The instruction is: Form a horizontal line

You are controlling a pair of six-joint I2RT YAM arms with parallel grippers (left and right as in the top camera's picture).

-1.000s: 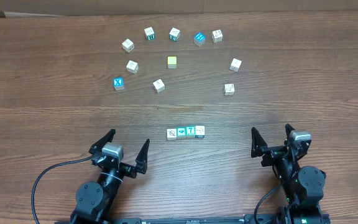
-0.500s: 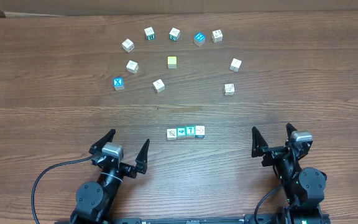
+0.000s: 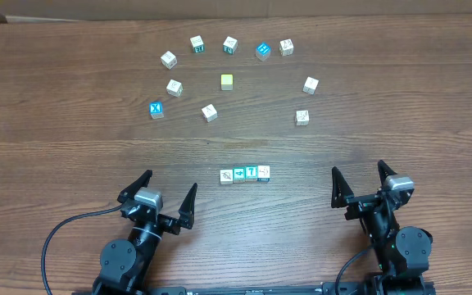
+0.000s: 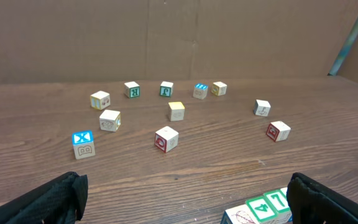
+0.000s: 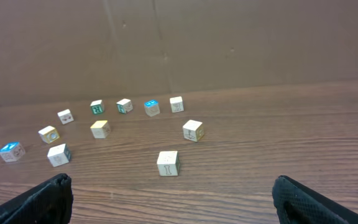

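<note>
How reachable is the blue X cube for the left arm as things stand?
Probably yes. The left gripper is open and empty, the blue X cube lies ahead of it with nothing between them, and the four-cube row sits off to its right.

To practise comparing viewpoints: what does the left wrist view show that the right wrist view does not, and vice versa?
Only left wrist: the end of the row, with the 7, at the bottom edge, and the open left gripper. Only right wrist: the open right gripper. Both: the scattered cubes, the yellow cube among them, on the table.
</note>
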